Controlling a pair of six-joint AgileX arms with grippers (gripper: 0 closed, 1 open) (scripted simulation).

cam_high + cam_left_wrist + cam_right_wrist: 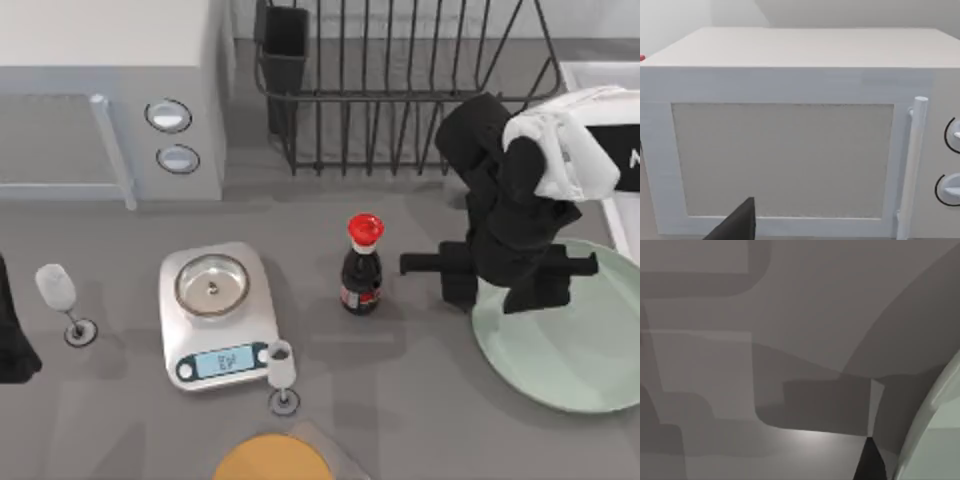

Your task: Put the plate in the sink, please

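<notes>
The plate (pixel 575 345) is large, round and pale mint-green, and it lies flat on the table at the right. My right gripper (pixel 492 292) hangs over the plate's left rim, open, with one finger outside the rim and the other over the plate. In the right wrist view one dark fingertip (pixel 871 462) stands just beside the plate's raised edge (pixel 935 435). The sink (pixel 590 72) shows its pale rim at the far right, behind the right arm. My left gripper (pixel 12 345) is parked at the table's left edge.
A black wire dish rack (pixel 400 90) stands at the back. A white microwave (pixel 110 90) fills the back left. A soy sauce bottle (pixel 362 265) stands just left of the right gripper. A scale (pixel 215 310), two wine glasses (pixel 282 372) (pixel 60 295) and an orange disc (pixel 272 460) sit farther left.
</notes>
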